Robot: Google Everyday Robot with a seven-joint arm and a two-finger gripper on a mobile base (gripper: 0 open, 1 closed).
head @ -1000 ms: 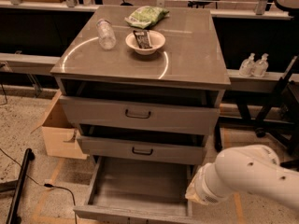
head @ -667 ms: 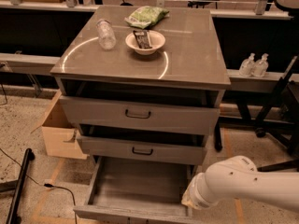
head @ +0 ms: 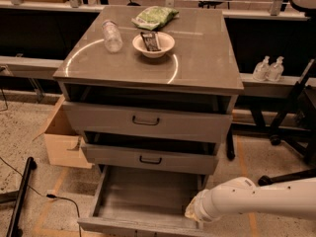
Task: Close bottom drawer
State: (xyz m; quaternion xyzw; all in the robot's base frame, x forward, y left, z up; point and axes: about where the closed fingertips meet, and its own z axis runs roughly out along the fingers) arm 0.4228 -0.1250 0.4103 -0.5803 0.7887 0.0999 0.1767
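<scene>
Speckled floor [head: 19, 127] lay under a grey table [head: 207, 68]; a cardboard box [head: 61, 142] stood left, a ledge [head: 294, 83] with two bottles [head: 269, 69] right. The pincer [head: 193, 214] hung low, right of centre.

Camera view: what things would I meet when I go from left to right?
Cardboard box → clear bottle → white bowl → pincer, at the front right corner of the bottom drawer → two pump bottles.
</scene>
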